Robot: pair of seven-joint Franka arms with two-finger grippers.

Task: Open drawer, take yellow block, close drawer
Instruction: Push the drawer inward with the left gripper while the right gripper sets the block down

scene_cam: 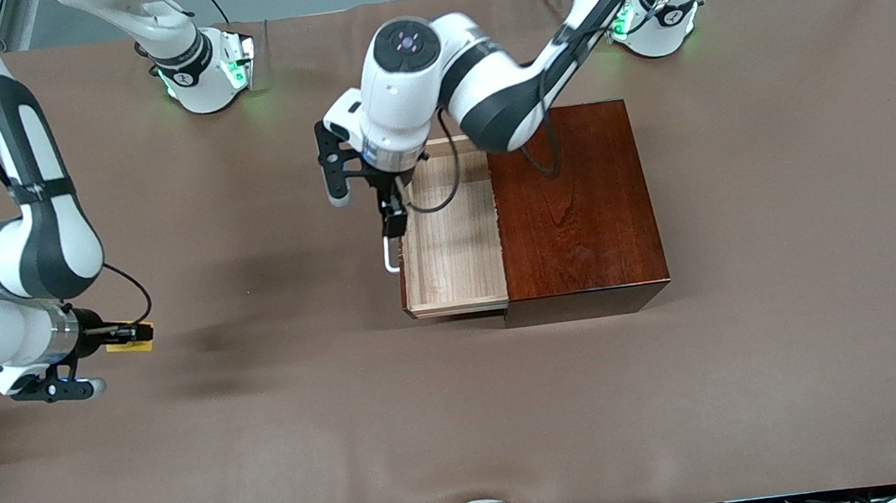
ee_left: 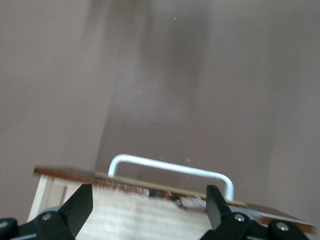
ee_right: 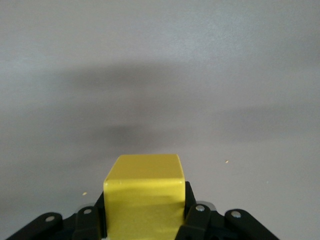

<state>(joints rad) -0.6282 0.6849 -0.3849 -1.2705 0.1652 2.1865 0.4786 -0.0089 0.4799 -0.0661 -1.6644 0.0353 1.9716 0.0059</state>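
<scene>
Table [scene_cam: 467, 418]: R gripper [ee_right: 144, 220] clamps yellow block [ee_right: 144, 197].

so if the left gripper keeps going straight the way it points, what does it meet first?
Probably the drawer: the left gripper, fingers open, points down at its front edge beside the white handle. Depth is unclear, so handle or edge could come first.

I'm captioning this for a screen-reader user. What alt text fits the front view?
The drawer stands pulled out of its dark wooden box, with the left gripper open at its white handle. Toward the right arm's end of the table, the right gripper holds the yellow block above the tabletop.
</scene>
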